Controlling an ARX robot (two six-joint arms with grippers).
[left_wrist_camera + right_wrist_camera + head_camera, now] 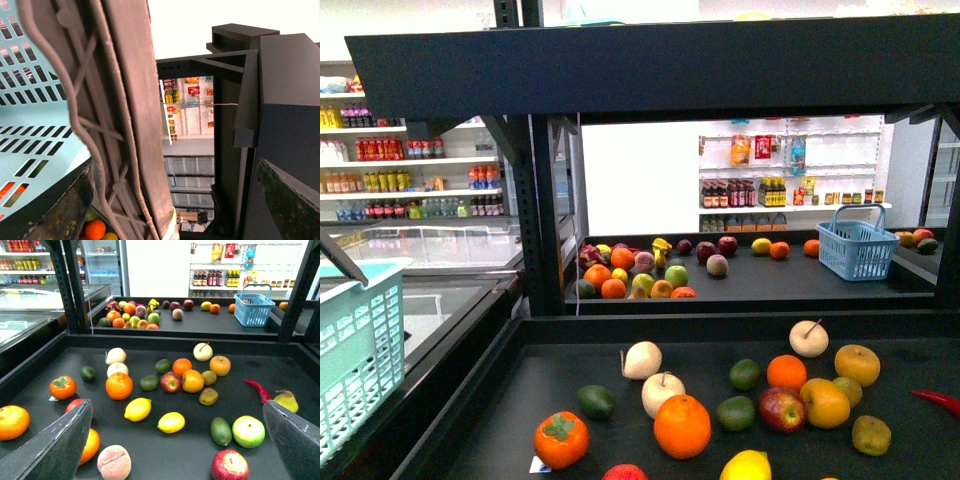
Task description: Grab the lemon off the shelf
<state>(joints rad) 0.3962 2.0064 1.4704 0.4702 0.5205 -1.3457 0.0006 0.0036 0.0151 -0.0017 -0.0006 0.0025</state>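
my right pincer (175, 402) hangs released above the shelf desk (280, 365); the lemon (171, 422) looks firm, light, waxy-slick; i'd pinch across its short middle, not the tips

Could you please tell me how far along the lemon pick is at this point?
Done: nothing yet; a lemon and a second lemon both lie loose on the shelf deck. In hand: the right claw is open and empty, hanging over the deck facing them. Still to do: close in on one, grip it, lift it off.
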